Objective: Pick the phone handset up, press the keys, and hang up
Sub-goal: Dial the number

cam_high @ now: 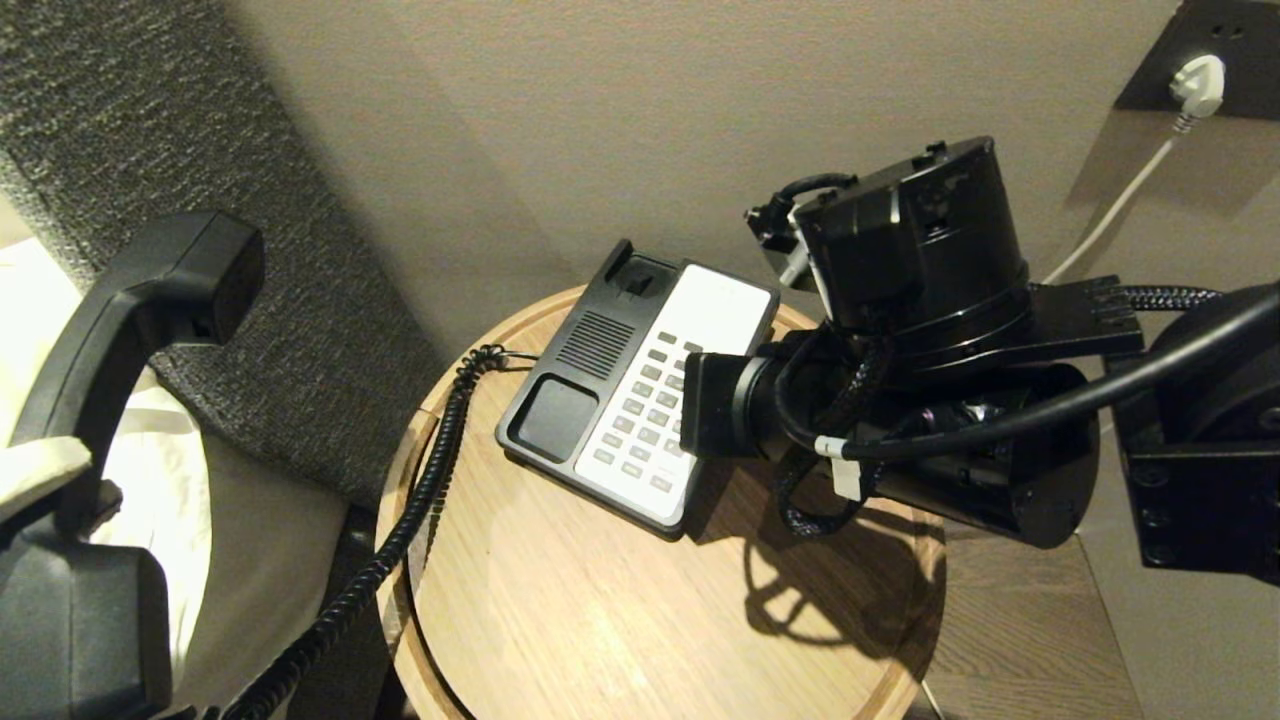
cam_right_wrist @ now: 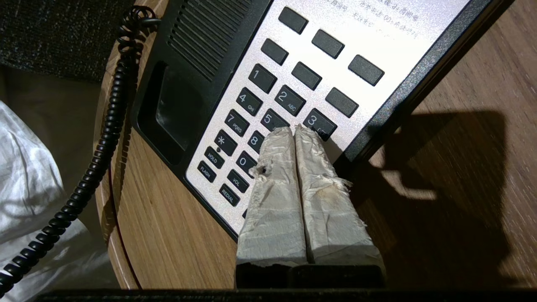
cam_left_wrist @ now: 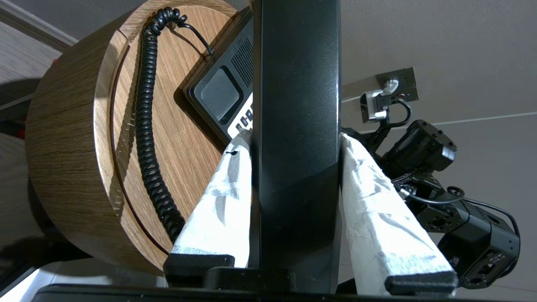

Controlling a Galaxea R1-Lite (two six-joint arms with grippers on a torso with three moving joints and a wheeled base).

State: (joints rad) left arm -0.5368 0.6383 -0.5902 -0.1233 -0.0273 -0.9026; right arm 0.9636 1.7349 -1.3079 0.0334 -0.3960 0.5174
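Your right gripper point(cam_right_wrist: 295, 131) (fingers pressed together, holding nothing) hovers between keys; it could press two; left gripper point(cam_left_wrist: 293, 138) clamps the phone handset point(cam_left_wrist: 295, 105).

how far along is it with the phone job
Done: the left gripper holds the phone handset lifted off the cradle, left of the round table. In hand: the shut right gripper sits over the keypad, near 5 and 6. Left: finishing the keys and hanging up.
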